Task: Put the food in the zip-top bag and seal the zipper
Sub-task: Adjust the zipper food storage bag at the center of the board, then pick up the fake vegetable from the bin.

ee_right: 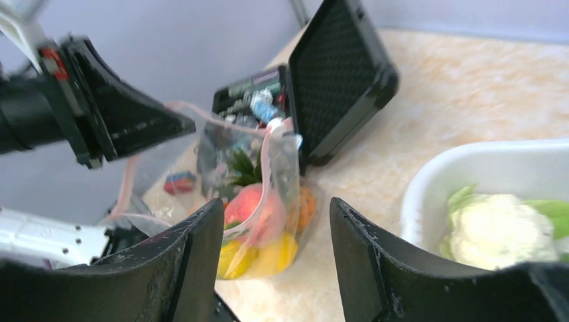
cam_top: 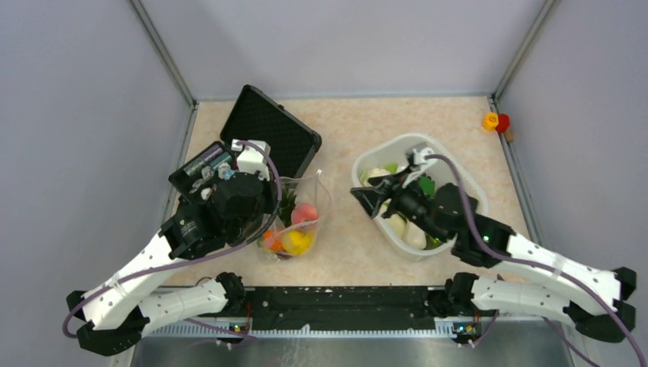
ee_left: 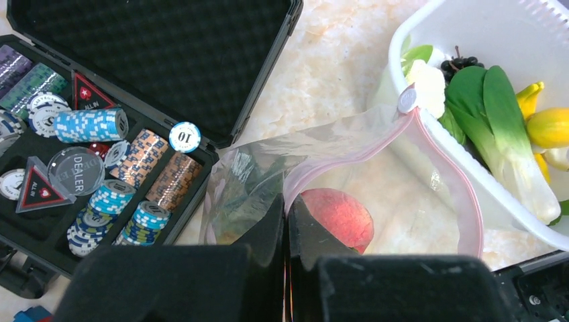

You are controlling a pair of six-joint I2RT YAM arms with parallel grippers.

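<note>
The left gripper is pinched tight on the rim of the crinkly clear plastic bag, holding its mouth up, with a pink toy peach inside. The right gripper is spread wide and holds nothing, at the edge of the white plastic tub. Next it should probably squeeze one piece, like the bumpy white toy cauliflower, around its middle. Farther back lies a black open case of poker chips.

Left arm stretches from its near-left base toward the far right, wrist tipped downward; left gripper has its fingers pressed together, pinching the rim of the zip-top bag. Right arm runs from its near-right base leftward; right gripper points left, its jaws spread apart and empty
</note>
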